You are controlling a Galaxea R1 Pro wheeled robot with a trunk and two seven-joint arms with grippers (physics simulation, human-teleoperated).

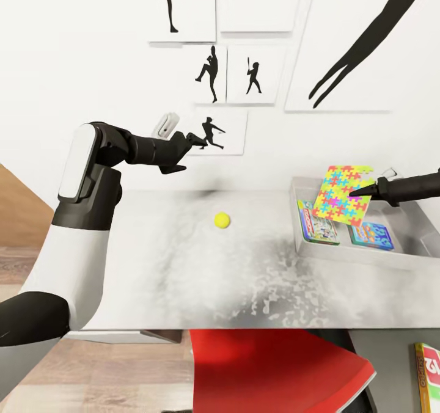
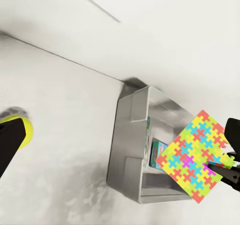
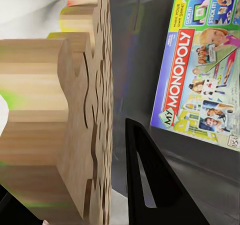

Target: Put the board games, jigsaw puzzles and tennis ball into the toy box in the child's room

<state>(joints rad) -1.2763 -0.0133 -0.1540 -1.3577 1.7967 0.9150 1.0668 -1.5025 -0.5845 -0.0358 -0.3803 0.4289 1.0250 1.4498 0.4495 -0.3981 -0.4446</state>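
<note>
The right gripper (image 1: 356, 192), fingers clamped on the bright, tilted jigsaw puzzle (image 1: 341, 195), holds it above the toy box (image 1: 357, 252) at right, which holds two board games (image 1: 318, 223). Bare surface (image 1: 183, 272) surrounds the tennis ball (image 1: 222, 220) at centre. Left gripper (image 1: 194, 139) upper left; finger spacing unclear.

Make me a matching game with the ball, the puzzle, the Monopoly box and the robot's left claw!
Things:
1. tennis ball
2. jigsaw puzzle
3. Monopoly box
4. left claw

Where:
A. lying inside the toy box
B. held tilted in the right claw above the toy box
C. on the bare table
D. in the air, holding nothing

Pairs: 1-C, 2-B, 3-A, 4-D
</note>
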